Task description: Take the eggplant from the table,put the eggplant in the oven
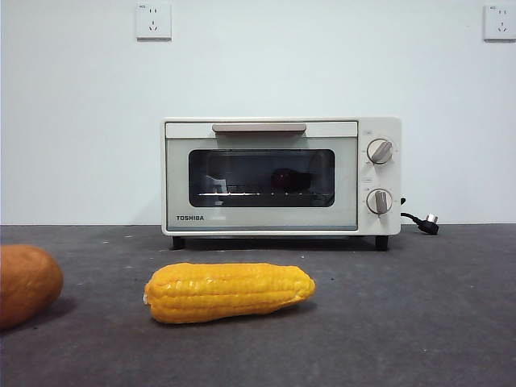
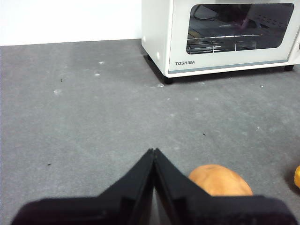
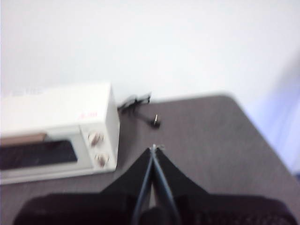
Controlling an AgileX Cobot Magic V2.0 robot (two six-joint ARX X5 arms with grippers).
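The cream-white oven (image 1: 179, 177) stands at the back of the dark grey table (image 1: 419, 322) with its door closed. Behind the glass, on the wire rack, lies a dark purple shape that looks like the eggplant (image 1: 287, 179); the left wrist view shows it dimly as the eggplant (image 2: 244, 20). My left gripper (image 2: 153, 151) hovers shut and empty over the table, near the oven's (image 2: 220, 63) left front. My right gripper (image 3: 154, 147) is shut and empty, high to the right of the oven (image 3: 56, 108). Neither arm shows in the front view.
A yellow corn cob (image 1: 230, 292) lies on the table in front of the oven. A round orange-brown vegetable (image 1: 24, 284) sits at the left edge, just beside my left gripper (image 2: 219, 180). The oven's black cord and plug (image 1: 430, 223) lie to its right.
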